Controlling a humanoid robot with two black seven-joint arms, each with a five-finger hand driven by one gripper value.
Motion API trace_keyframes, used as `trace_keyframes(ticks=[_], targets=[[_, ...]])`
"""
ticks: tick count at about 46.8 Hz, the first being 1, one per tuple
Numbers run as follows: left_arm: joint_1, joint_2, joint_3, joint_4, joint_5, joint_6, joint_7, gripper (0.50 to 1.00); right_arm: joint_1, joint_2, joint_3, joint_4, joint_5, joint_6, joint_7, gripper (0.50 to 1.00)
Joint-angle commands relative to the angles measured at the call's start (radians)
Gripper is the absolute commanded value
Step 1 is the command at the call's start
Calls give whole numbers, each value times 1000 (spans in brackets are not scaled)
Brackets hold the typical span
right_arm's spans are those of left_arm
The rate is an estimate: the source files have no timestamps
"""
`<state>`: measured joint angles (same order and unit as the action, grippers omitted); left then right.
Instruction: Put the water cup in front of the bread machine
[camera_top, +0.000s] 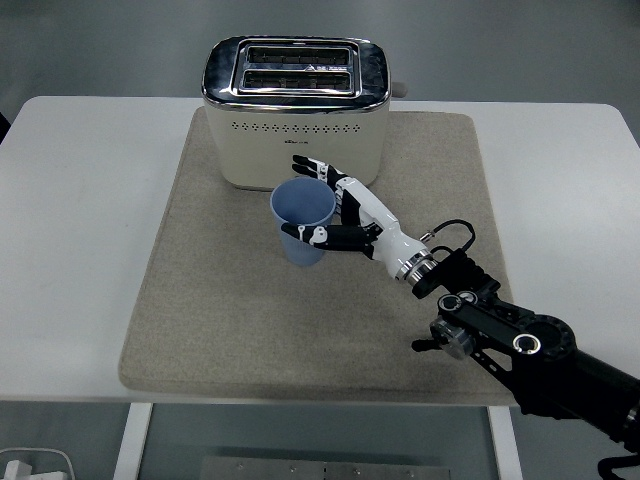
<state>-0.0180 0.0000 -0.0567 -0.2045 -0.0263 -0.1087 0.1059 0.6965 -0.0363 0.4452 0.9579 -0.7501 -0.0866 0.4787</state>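
Observation:
A blue water cup (301, 221) stands upright on the beige mat, just in front of the cream toaster (295, 120), near its right half. My right hand (334, 208) reaches in from the lower right and wraps the cup's right side. Its fingers (318, 167) lie behind the cup's rim and its thumb sits on the front of the cup. I cannot tell whether the cup's base touches the mat. The left arm is out of view.
The beige mat (210, 300) covers the middle of the white table (70, 230). The toaster stands at the mat's far edge, its lever knob (399, 89) on the right side. My right forearm (520, 345) crosses the mat's near right corner.

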Motion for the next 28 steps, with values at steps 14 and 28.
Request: trace_keyframes(ticks=[14, 28], targets=[[0, 0, 0, -1, 0, 0, 0, 1000, -6, -48, 4, 9, 1, 11, 1, 926], [0, 0, 0, 0, 0, 0, 0, 1000, -11, -65, 17, 16, 1, 15, 1, 926]])
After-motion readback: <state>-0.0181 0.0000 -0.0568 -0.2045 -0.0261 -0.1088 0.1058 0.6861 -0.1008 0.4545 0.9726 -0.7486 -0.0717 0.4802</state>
